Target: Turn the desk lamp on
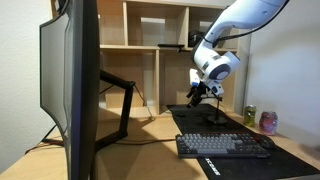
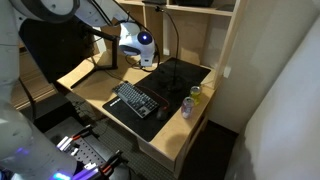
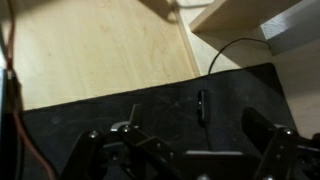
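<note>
Desk lamp [image 1: 211, 120] standing on the black mat [image 1: 190, 127] at the back of the table [image 1: 150, 135], round base lower than and to the right of the pincer [image 1: 200, 98], spread wide and empty, thin stem rising close beside it toward the shelves [image 1: 140, 46].
</note>
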Tool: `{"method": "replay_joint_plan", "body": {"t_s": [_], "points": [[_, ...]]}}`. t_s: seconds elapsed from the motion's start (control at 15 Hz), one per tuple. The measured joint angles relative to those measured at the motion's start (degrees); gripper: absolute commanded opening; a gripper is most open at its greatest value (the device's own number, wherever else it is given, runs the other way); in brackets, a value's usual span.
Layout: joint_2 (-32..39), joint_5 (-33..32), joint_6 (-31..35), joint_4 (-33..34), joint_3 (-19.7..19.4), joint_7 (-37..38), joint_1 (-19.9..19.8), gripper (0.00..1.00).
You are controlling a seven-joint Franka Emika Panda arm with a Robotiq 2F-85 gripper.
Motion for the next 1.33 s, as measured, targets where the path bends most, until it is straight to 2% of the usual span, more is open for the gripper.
{"method": "replay_joint_plan", "body": {"t_s": [0.2, 0.33, 0.6, 0.8, 0.93, 1.33], "points": [[7.7, -1.2, 3.6, 9.3, -0.8, 2.9, 0.7, 1.00], [11.4, -2.9, 3.8, 13.2, -1.5, 6.3, 1.4, 1.00], [13.2, -4.2, 2.8, 15.2, -1.9, 7.3, 1.7, 1.00], [16.7, -11.4, -0.5, 15.6, -4.3, 14.6, 3.0, 1.00], [21.1, -14.3, -1.1, 18.1, -4.4, 17.7, 2.9, 1.00], [25.7, -15.5, -2.7, 25.4, -3.0, 21.7, 1.2, 1.00]]}}
